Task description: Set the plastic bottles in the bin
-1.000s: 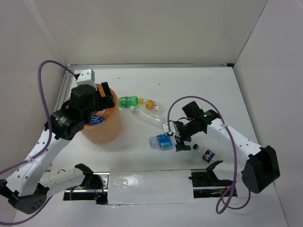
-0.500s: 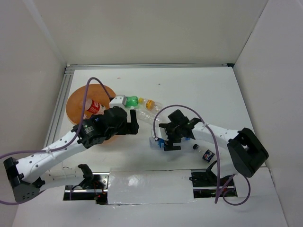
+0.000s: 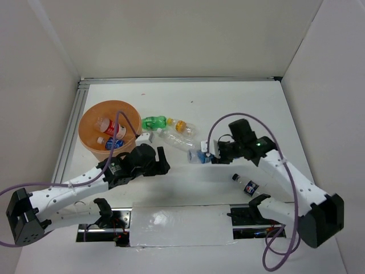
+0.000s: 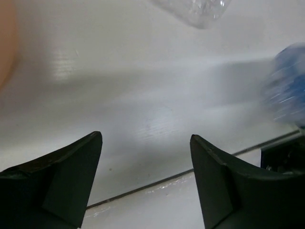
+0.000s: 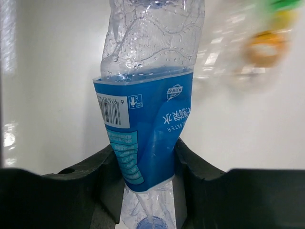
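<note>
The right pincer is clamped on the blue bottle, its 2 fingers pressing the label from both sides so the thin plastic buckles. From above, this pincer sits near the table's centre with the bottle sticking out to its left; whether the bottle is off the table I cannot tell.

The left pincer is spread wide with nothing between its fingers, over bare table. In the top view it lies just right of the bin and left of the blue bottle.

The bin stands at the table's left side and holds 2 bottles, 1 red-labelled, 1 blue-labelled.

4 more bottles lie on the table: a green bottle just right of the bin, an orange-cap bottle beside it, a clear bottle just below those 2, and a dark bottle well apart, near the front edge under the right arm.
</note>
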Controlling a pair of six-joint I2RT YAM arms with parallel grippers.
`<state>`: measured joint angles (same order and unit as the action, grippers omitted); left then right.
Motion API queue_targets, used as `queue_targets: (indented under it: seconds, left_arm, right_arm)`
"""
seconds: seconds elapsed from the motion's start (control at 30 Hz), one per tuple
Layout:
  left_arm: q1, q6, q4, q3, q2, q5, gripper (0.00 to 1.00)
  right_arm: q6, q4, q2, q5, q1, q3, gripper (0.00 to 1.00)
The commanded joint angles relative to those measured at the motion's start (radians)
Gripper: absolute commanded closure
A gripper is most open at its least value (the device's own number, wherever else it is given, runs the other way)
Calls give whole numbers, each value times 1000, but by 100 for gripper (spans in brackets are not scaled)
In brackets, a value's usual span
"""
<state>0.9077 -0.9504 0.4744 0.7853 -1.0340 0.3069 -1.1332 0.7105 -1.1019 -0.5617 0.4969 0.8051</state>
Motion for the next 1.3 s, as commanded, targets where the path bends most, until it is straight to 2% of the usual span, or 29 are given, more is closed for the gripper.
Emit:
queue_targets:
  seconds: [0.0,0.1,0.13,0.17,0.23,0.27,0.33,0.37,0.43,0.47,0.53,0.57,0.63,0.7,0.77,0.8,0.9,0.93,1.03,1.13,1.2,1.27]
  left_arm:
    - [37,-56,-120,-67,93,-40,15]
    - [72,-70,-187,-121,114,-31,30]
    - [72,-79,-203,-130,114,-31,36]
    - [85,-79,-229,-148,114,-31,45]
    - [114,-79,-270,-173,89,-31,51]
    - [137,-89,-290,-187,60,-31,54]
    - [160,-99,-354,-234,29,-40,56]
    - [178,-99,-382,-269,3,-40,54]
    - [188,-81,-485,-306,-18,-103,48]
    - [188,-55,-525,-329,-38,-167,45]
    - [197,-12,-607,-343,-47,-220,38]
    - [197,27,-634,-343,-60,-244,27]
    - [197,53,-671,-359,-70,-291,20]
    - [206,74,-681,-370,-70,-292,16]
    - [206,94,-681,-370,-80,-301,15]
    - [217,94,-681,-370,-80,-310,15]
    - [226,116,-681,-370,-68,-299,13]
    - [226,116,-681,-370,-55,-284,12]
    - [226,140,-712,-370,-32,-263,12]
    - [237,171,-755,-370,-32,-229,12]
    - [237,217,-766,-370,-32,-201,12]
    - [237,265,-754,-333,-61,-166,12]
  right_arm:
    - [-38,129,97,-69,-72,152,76]
    - [56,15,83,-58,-144,264,76]
    - [94,-17,67,-99,-161,335,76]
    - [143,-90,13,-128,-173,379,76]
    - [329,-169,-59,-188,-173,475,76]
    - [396,-212,-100,-245,-132,581,76]
    - [586,-345,-234,-306,-84,682,76]
    - [642,-438,-322,-361,-22,774,76]
    - [744,-505,-412,-372,60,868,76]
    - [757,-491,-521,-350,140,1010,76]
    - [817,-462,-643,-349,201,1181,76]
    - [848,-450,-706,-369,221,1356,76]
    - [921,-441,-872,-379,282,1507,75]
    - [971,-428,-959,-402,339,1673,73]
    - [1009,-465,-1030,-389,374,1700,72]
    - [1039,-532,-1039,-389,394,1679,69]
    - [1096,-552,-1076,-412,423,1642,61]
    - [1096,-525,-1076,-412,436,1642,41]
    - [1132,-484,-1089,-374,424,1629,0]
    - [1240,-483,-1067,-244,350,1658,0]
    - [1250,-483,-1046,-213,296,1677,0]
    - [1250,-404,-1002,-120,203,1688,0]
